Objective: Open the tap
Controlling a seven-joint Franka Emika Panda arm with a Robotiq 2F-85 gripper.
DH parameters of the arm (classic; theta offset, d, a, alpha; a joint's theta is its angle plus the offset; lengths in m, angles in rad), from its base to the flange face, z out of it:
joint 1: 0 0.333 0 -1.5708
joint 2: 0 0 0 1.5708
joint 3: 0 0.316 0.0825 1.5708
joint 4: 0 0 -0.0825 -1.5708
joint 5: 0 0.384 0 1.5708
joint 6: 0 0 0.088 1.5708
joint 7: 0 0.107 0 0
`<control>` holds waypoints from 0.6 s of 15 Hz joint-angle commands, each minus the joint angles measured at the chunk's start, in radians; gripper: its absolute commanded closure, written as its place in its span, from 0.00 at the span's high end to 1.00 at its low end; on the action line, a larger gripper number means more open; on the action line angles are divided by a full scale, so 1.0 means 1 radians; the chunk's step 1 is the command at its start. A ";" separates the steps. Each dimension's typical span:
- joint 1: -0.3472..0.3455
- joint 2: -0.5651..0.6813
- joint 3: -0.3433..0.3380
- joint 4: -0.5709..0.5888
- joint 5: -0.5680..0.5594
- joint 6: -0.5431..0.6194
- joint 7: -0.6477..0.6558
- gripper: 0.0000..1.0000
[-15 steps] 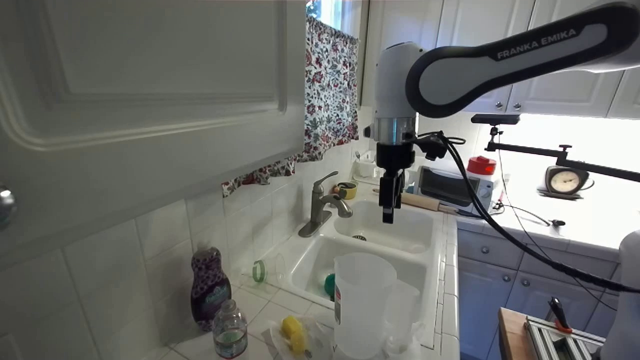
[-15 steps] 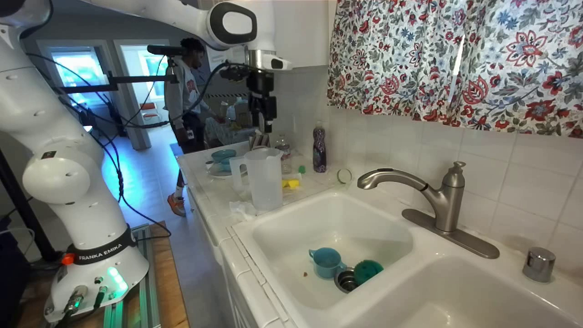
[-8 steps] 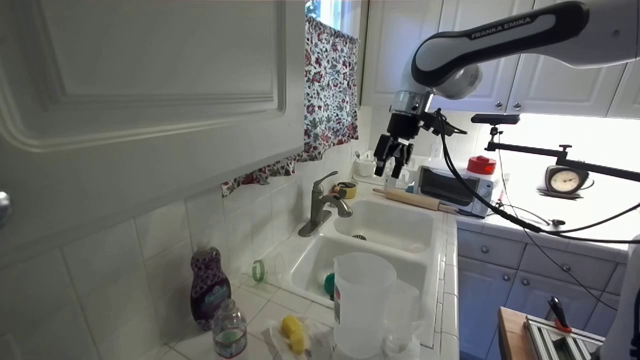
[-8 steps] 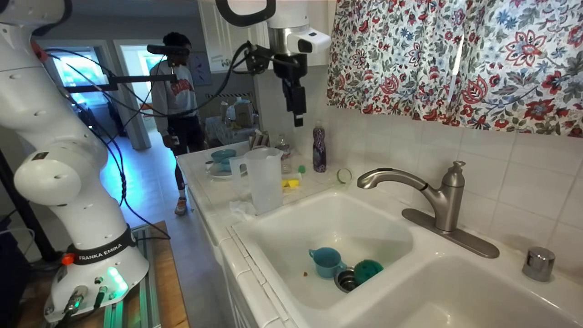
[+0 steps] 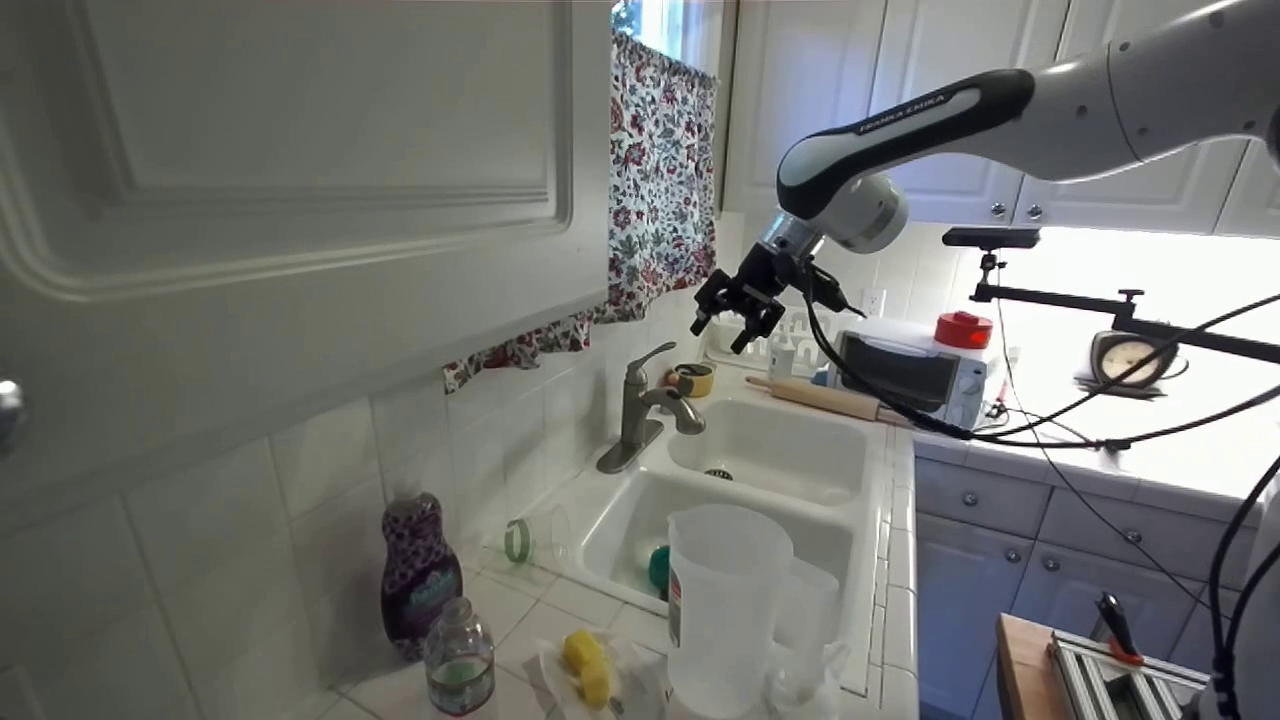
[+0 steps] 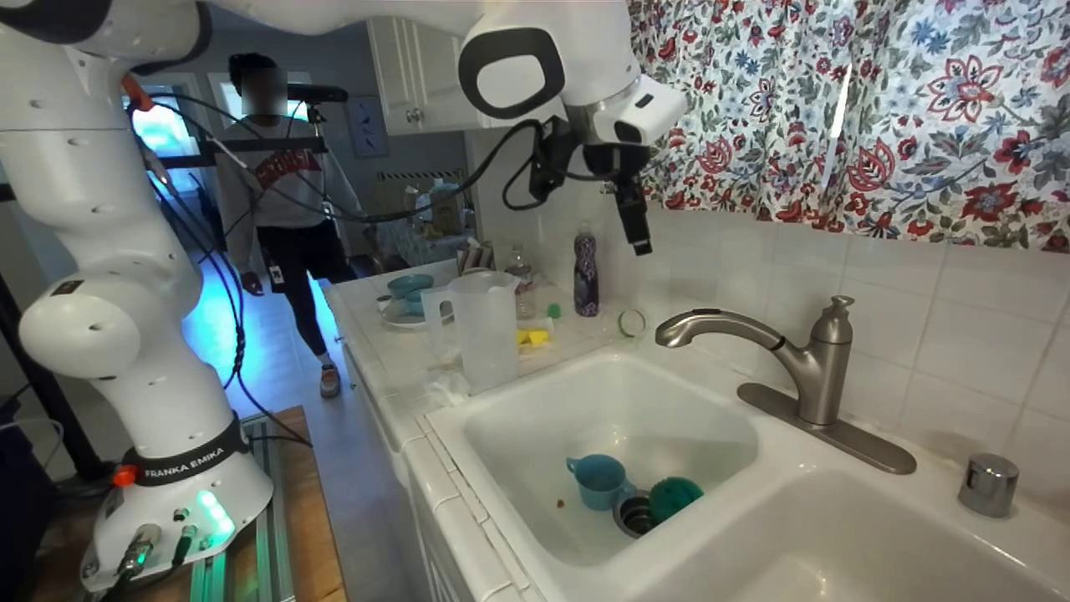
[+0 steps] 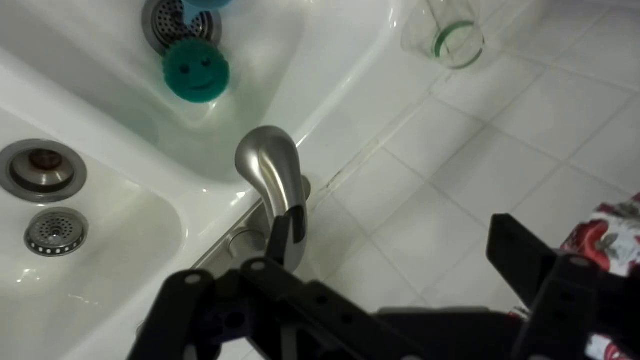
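The tap is silver-grey metal with a short curved spout and a lever on top. It stands upright behind the sink in both exterior views (image 5: 637, 415) (image 6: 823, 376). In the wrist view the spout (image 7: 270, 160) shows at the centre left, and one finger overlaps its base end; the lever is hidden there. My gripper (image 5: 718, 338) is open and empty, tilted toward the window wall. In an exterior view the gripper (image 6: 642, 247) hangs above and left of the spout, apart from it. In the wrist view the gripper (image 7: 392, 225) has wall tiles between its spread fingers.
The double sink (image 6: 736, 502) holds a blue cup (image 6: 600, 482) and a green scrubber (image 7: 196, 70). A floral curtain (image 6: 836, 117) hangs close to the gripper. A purple bottle (image 5: 420, 580), a clear pitcher (image 5: 728, 610) and a tipped jar (image 5: 540, 538) stand or lie beside the sink.
My gripper has moved toward the tap and the window wall, and has turned and tilted so that its spread fingers show. The tap has not moved. A person in the background has shifted.
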 commanded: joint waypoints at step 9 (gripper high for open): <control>-0.093 0.125 0.014 0.133 0.298 -0.041 -0.101 1.00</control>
